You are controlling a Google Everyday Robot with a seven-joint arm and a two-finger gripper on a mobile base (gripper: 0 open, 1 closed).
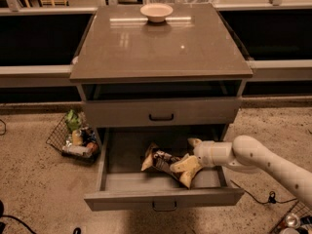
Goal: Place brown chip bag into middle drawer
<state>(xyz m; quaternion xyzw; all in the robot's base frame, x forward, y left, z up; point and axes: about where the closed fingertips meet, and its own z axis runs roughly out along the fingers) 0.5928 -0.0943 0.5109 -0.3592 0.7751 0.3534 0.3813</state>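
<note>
Gripper (191,156) inside open drawer (124,156), at right end of bag (162,161); gripper open. Bag lettering unreadable. Bare floor left of gripper, front wall near.

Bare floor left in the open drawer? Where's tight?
Bare strip in the middle drawer, between its left wall and the brown chip bag. Tight centre-right, where the gripper meets the bag. Also bare: cabinet top before the bowl.
</note>
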